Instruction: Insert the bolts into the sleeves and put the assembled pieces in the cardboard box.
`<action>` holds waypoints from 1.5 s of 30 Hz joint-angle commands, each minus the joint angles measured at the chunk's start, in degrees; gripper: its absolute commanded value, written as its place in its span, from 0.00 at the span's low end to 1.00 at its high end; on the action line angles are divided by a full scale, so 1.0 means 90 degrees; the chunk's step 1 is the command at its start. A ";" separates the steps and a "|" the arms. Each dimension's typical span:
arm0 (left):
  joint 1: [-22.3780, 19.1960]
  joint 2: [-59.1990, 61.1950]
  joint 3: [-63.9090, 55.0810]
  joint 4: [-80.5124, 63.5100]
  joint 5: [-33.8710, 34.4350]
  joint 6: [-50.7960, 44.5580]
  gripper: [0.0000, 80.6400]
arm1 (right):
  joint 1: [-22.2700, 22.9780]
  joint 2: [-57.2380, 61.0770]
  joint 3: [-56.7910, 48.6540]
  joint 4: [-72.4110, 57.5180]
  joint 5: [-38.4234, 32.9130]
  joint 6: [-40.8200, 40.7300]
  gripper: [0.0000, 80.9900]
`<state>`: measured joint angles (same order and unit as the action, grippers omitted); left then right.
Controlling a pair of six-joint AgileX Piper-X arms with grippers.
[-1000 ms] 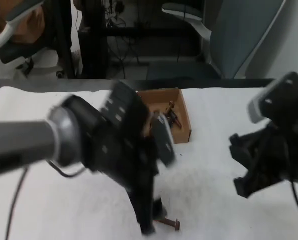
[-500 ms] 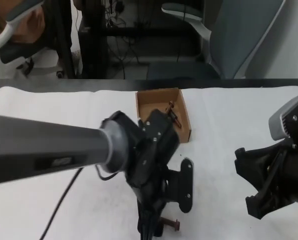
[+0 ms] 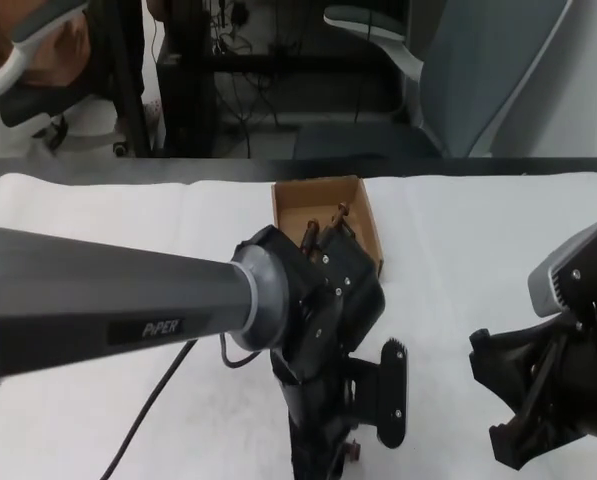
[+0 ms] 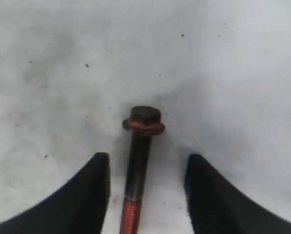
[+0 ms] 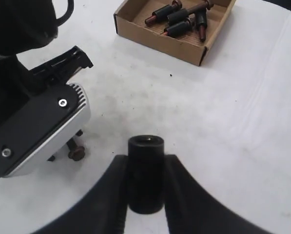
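Observation:
A dark bolt (image 4: 140, 146) with a reddish threaded end lies on the white cloth between the spread fingers of my left gripper (image 4: 147, 158), which is open and straddles it without touching. In the high view that gripper (image 3: 323, 462) points down near the bench's front edge, with the bolt (image 3: 354, 451) peeking out beside it. My right gripper (image 5: 146, 195) is shut on a black sleeve (image 5: 146, 170), held upright with its bore showing. It hangs at the right (image 3: 505, 405), apart from the left arm. The bolt's head (image 5: 77, 154) shows under the left arm's wrist.
The cardboard box (image 3: 278, 200) sits at mid-bench behind the left arm and holds several assembled pieces (image 5: 179, 19). Its near wall (image 5: 155, 41) faces my right gripper. White cloth (image 3: 458, 260) covers the bench. The left arm's wrist housing (image 5: 38, 131) stands close to the sleeve.
The left arm has swung and turned its wrist, coming down over the bolt at the front edge. The right arm has drifted slightly lower and towards the front.

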<state>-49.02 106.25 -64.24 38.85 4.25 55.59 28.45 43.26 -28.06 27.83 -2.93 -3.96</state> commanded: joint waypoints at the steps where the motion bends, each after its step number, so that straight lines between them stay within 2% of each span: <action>1: -0.0026 0.0170 -0.0052 0.0003 0.0055 -0.0203 0.21 | -0.0025 -0.0074 -0.0010 -0.0089 -0.0099 -0.0032 0.01; 3: -0.0043 0.0212 -0.0052 -0.0073 0.0192 -0.0457 0.08 | -0.0025 -0.0074 -0.0010 -0.0089 -0.0099 -0.0032 0.01; 4: -0.0058 0.0209 -0.0052 -0.0124 0.0247 -0.0549 0.06 | -0.0025 -0.0074 -0.0010 -0.0089 -0.0099 -0.0032 0.01; 8: -0.0174 0.0209 -0.0052 -0.0341 0.0329 -0.0749 0.07 | -0.0025 -0.0074 -0.0010 -0.0089 -0.0099 -0.0032 0.01; 10: -0.0251 0.0209 -0.0052 -0.0341 0.0296 -0.0889 0.01 | -0.0025 -0.0074 -0.0010 -0.0089 -0.0099 -0.0032 0.01; 15: -0.0318 0.0050 -0.0092 -0.0493 0.0372 -0.2448 0.02 | -0.0025 -0.0074 0.0006 0.0013 -0.0099 0.0160 0.01; 16: -0.0282 -0.0048 -0.0090 -0.0601 0.0518 -0.2866 0.02 | -0.0010 -0.0074 0.0031 0.0041 -0.0099 0.0160 0.01; 21: 0.0191 -0.0990 -0.0059 -0.1229 0.2247 -0.4344 0.02 | 0.0004 -0.0306 0.0398 -0.0003 -0.0099 0.0512 0.01; 25: 0.0658 -0.1956 0.0102 -0.1775 0.2516 -0.4792 0.02 | 0.0018 -0.0932 0.0946 -0.0193 -0.0116 0.1047 0.01; 29: 0.0971 -0.3081 0.1009 -0.3467 0.3051 -0.5650 0.02 | 0.0223 -0.1798 0.1511 -0.1056 -0.0433 0.1246 0.01; 32: 0.0969 -0.3856 0.1997 -0.5384 0.3063 -0.6552 0.02 | 0.0491 -0.2390 0.1890 -0.2009 -0.0474 0.1264 0.01; 34: 0.0785 -0.4216 0.2744 -0.6875 0.2950 -0.7249 0.02 | 0.0670 -0.2588 0.2087 -0.2627 -0.0565 0.1302 0.01; 37: 0.0326 -0.4383 0.3704 -0.8650 0.2002 -0.7859 0.02 | 0.0938 -0.2564 0.2315 -0.3304 -0.0565 0.1246 0.01; 40: -0.0200 -0.4316 0.4202 -0.9603 0.0805 -0.7958 0.02 | 0.1179 -0.2368 0.2414 -0.3721 -0.0508 0.1203 0.01; 45: -0.0741 -0.4083 0.4278 -0.9923 0.0617 -0.8007 0.02 | 0.1358 -0.1826 0.2418 -0.4311 -0.0374 0.1059 0.01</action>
<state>-53.70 68.88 -25.71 -47.29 11.63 -15.53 40.08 24.71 -6.32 -6.96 -6.83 6.41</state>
